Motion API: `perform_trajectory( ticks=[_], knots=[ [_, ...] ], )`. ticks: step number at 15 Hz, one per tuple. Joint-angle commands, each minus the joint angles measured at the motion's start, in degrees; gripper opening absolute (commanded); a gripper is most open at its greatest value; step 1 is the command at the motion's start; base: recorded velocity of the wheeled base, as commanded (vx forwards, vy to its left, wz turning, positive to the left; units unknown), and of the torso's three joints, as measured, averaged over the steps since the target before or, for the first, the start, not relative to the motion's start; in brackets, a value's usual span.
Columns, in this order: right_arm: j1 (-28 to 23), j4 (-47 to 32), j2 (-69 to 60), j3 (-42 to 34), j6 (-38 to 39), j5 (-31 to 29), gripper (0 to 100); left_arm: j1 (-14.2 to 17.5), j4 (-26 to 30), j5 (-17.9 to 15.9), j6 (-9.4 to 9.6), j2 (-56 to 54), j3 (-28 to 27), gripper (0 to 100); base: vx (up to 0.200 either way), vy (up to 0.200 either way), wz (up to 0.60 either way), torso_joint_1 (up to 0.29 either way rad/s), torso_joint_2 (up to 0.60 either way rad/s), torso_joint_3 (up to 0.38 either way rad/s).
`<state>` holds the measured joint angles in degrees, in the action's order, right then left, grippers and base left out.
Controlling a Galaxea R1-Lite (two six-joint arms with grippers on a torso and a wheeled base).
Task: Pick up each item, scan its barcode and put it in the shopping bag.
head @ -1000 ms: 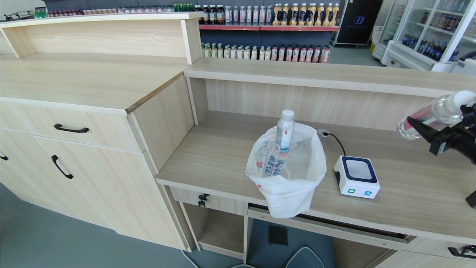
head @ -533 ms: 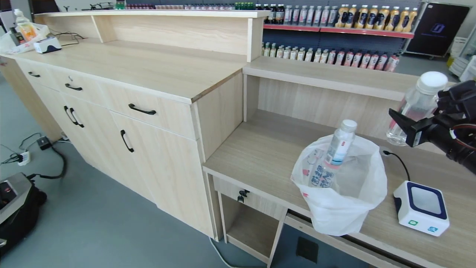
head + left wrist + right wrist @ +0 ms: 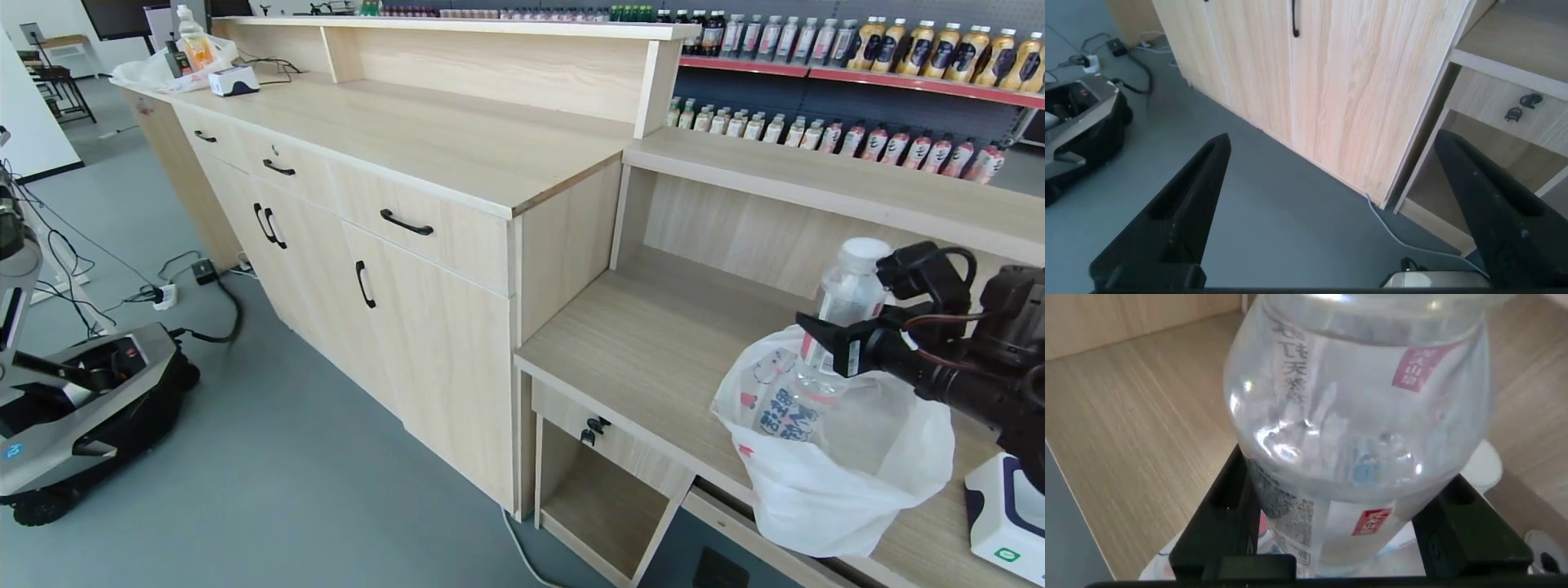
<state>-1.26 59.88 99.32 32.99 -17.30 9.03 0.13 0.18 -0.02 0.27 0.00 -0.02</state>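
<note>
shop aisle with stocked shelves (image 3: 857, 57) behind and grey floor (image 3: 245, 457) to the left; a pale wood counter (image 3: 653, 351) runs across, high on the left and stepping down to a low desk on the right; on that desk sits the white bag (image 3: 841, 490), mouth open and slumped at the front edge; the scanner (image 3: 1008, 523) sits just beside it, to its right.

the bottle (image 3: 853, 286) is above the bag mouth, near upright, cap up, its lower end at or just inside the rim; whether it touches the film i cannot tell; the right gripper (image 3: 1343, 482) is clamped on its body, one black finger on each side; the left gripper (image 3: 1331, 204) hangs over the floor with fingers wide apart and nothing between them.

the bottle looks like clear thin plastic, likely full, so fairly weighty for its size; smooth and round, it may twist or slide in a loose hold; the walls probably give under a hard squeeze; a mid-body hold looks safer than the cap; the bag is soft film and will likely fold rather than steady it.
</note>
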Motion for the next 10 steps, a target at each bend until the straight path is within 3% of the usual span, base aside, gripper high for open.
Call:
perform_trajectory(
  ticks=[1, 10],
  knots=[
    [0.0, 0.5, 8.1, 0.1, 0.5, 0.1, 0, 0.0, 0.0, 0.0, 0.0, 0.0, 0.0, 100, 0.0, 0.0, 0.0, 0.0, 0.0, 0.0],
    [-0.2, -0.2, 12.5, -0.3, 1.4, 0.0, 0, 0.0, 0.0, 0.0, 0.0, 0.0, 0.0, 100, 0.0, 0.0, 0.0, 0.0, 0.0, 0.0]
  ],
)
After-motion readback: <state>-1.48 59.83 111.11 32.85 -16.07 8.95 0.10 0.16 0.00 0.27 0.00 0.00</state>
